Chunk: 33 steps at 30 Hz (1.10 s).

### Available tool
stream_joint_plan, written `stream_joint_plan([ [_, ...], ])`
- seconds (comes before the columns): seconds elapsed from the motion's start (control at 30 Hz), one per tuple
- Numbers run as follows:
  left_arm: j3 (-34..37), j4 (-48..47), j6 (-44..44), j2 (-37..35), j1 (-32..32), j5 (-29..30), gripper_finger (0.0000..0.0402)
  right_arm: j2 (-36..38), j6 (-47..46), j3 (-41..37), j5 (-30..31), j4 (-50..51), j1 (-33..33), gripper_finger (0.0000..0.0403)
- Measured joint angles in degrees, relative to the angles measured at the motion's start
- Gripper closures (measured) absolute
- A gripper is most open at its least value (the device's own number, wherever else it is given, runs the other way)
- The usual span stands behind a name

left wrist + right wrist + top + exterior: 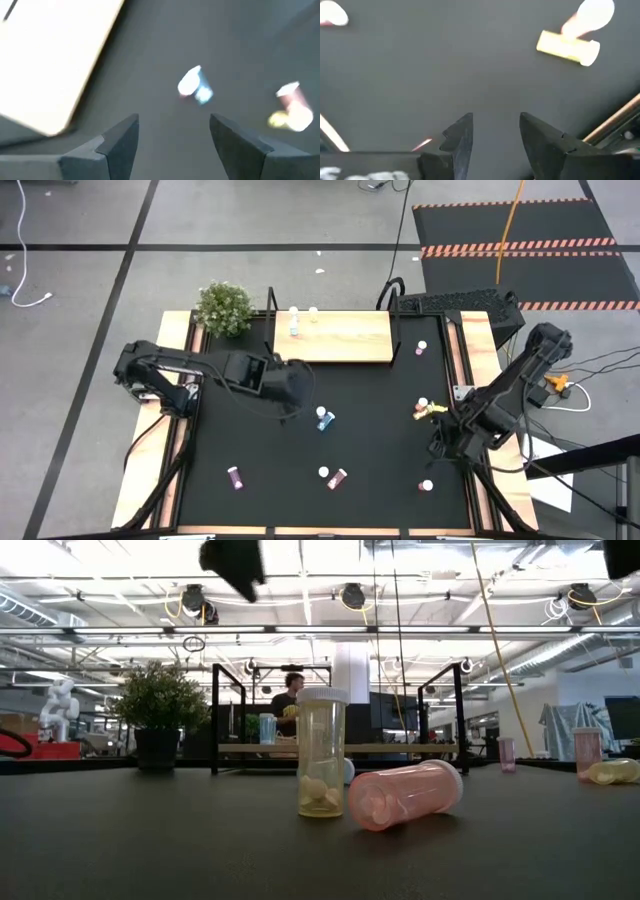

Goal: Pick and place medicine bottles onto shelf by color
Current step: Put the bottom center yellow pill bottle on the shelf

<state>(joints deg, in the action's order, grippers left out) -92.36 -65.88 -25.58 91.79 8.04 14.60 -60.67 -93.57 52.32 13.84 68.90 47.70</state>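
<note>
Blue bottle (323, 419): on the black mat (370, 450) near the table's middle, just ahead of my left gripper (296, 402), apart from it. In the left wrist view it shows beyond the gap between my fingers (120, 142), lying tilted (195, 86). Not held.

Left gripper (172, 135): above the mat, between the shelf and the blue bottle; jaws wide apart, holding nothing.

Shelf (340, 336): light wooden board at the mat's far edge. One blue bottle (294, 324) and one pale bottle (313, 313) stand at its left end.

Yellow bottle (432, 411): lying on its side near the mat's right edge, beside a pink one (422, 404), near my right gripper (445, 442).

Right gripper (492, 132): low over bare mat at the right side; jaws partly open, empty. The yellow bottle (568, 47) lies well ahead of it.

Other bottles: maroon (235, 476) front left; a pair (333, 476) front middle, one upright, one lying; one (427, 485) front right; one (421, 347) right of the shelf.

Plant (223, 307): left of the shelf.
</note>
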Motion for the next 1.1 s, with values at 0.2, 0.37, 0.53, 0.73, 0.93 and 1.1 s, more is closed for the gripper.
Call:
stream_joint_plan([
  [0.2,-3.0,-10.9,0.6,-2.6,-2.3,2.6,0.0158,1.1,1.1,6.4,11.4,-0.6,-4.1,0.0245],
  [0.37,-2.7,-12.0,2.6,-6.6,-3.8,3.8,0.0158,0.5,8.3,9.9,17.9,-7.4,-8.5,0.0245],
  [0.53,-2.6,-10.2,2.7,-9.0,-4.3,6.0,0.0158,-1.9,21.5,10.2,17.5,-20.5,-13.8,0.0245],
  [0.73,-2.0,-1.1,3.2,-8.4,-1.5,4.6,0.0158,-6.5,26.1,9.1,13.3,-23.3,-17.9,0.0245],
  [0.93,5.3,8.5,7.8,-8.4,4.2,3.0,0.0158,-13.8,51.0,1.8,13.1,-50.8,-16.5,0.0245],
  [1.1,10.9,9.5,3.6,-8.5,7.1,2.8,0.0158,-20.7,68.0,-5.4,9.8,-73.7,-17.7,0.0245],
])
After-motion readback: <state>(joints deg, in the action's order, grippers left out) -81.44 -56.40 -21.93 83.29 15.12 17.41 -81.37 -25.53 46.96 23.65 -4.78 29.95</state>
